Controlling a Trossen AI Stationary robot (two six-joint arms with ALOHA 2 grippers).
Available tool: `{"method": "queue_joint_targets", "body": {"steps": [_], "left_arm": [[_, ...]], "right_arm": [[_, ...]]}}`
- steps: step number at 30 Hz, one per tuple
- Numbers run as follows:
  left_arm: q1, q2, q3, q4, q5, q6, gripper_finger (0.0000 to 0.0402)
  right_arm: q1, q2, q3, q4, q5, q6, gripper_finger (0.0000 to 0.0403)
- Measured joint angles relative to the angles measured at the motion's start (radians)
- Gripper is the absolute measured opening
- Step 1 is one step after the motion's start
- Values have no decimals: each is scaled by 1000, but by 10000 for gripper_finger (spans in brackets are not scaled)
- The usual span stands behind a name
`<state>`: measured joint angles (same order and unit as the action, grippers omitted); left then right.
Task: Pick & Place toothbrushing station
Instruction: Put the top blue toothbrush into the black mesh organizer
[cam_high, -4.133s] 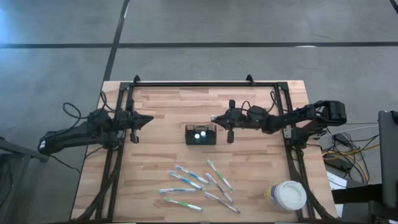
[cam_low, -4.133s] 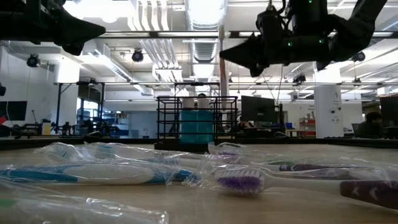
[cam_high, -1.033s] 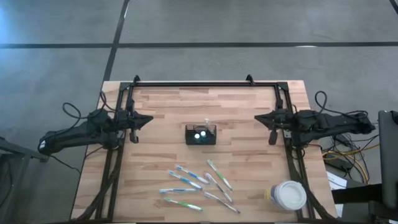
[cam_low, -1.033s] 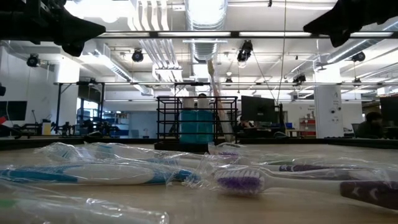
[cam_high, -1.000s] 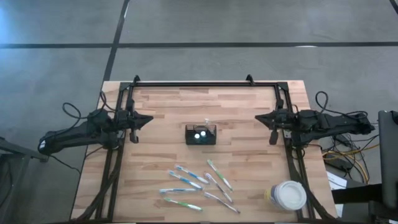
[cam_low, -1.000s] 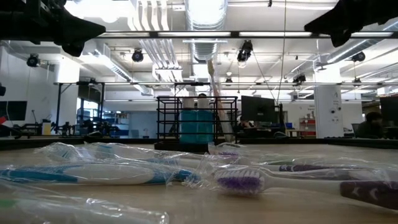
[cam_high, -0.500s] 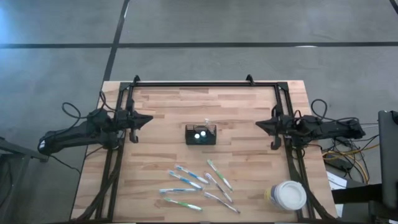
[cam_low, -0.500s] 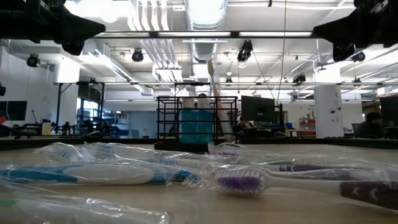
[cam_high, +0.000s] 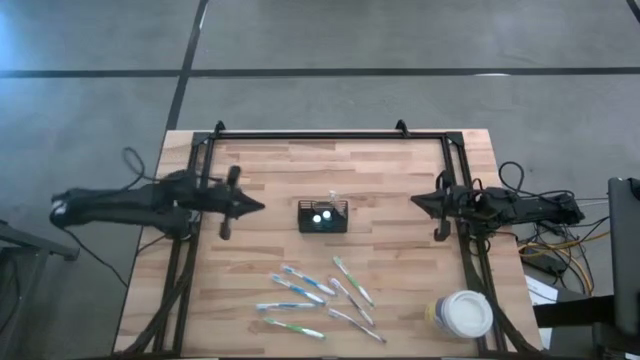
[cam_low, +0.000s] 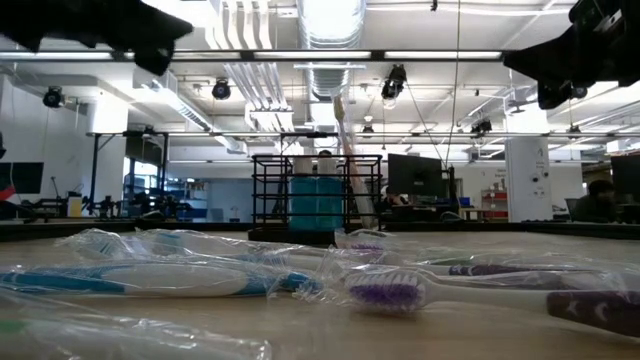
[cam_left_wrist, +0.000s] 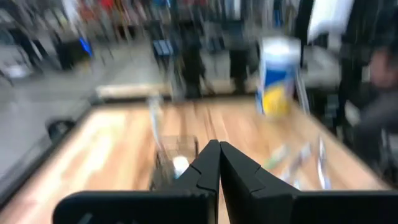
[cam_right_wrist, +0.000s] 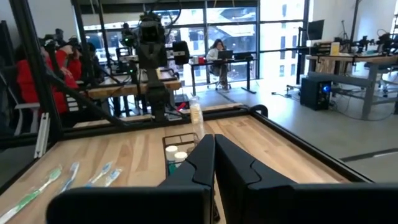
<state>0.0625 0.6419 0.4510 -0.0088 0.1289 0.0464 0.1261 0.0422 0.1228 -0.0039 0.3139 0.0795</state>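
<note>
I judge this an open-plan robotics lab: exposed ceiling ducts (cam_low: 325, 70), strip lighting, glass partitions (cam_right_wrist: 273, 37), workbenches with monitors (cam_low: 415, 175), and a person seated at a desk (cam_right_wrist: 219, 53).

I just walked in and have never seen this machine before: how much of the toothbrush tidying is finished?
Done: one toothbrush stands in the small black wire-mesh caddy beside two white-capped tubes. In hand: nothing; left gripper and right gripper hang empty, jaws shut. Left: the wrapped toothbrushes lie loose on the wooden table.
</note>
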Motion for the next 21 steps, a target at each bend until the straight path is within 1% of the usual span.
{"method": "queue_joint_targets", "body": {"steps": [2,7,11,13,17,21], "left_arm": [[-51,120,91,-79,-30,20,12],[-177,432,329,-301,-43,24,15],[-244,616,495,-422,-42,18,42],[-257,696,543,-494,-42,0,65],[-262,817,602,-508,-40,-41,116],[-270,930,616,-550,10,-40,155]], "right_arm": [[0,0,1,1,0,0,8],[0,1,1,0,0,17,8],[0,7,1,-10,0,26,8],[0,11,1,-17,0,30,8],[0,19,1,-29,-4,51,8],[0,19,1,-56,-8,60,8]]}}
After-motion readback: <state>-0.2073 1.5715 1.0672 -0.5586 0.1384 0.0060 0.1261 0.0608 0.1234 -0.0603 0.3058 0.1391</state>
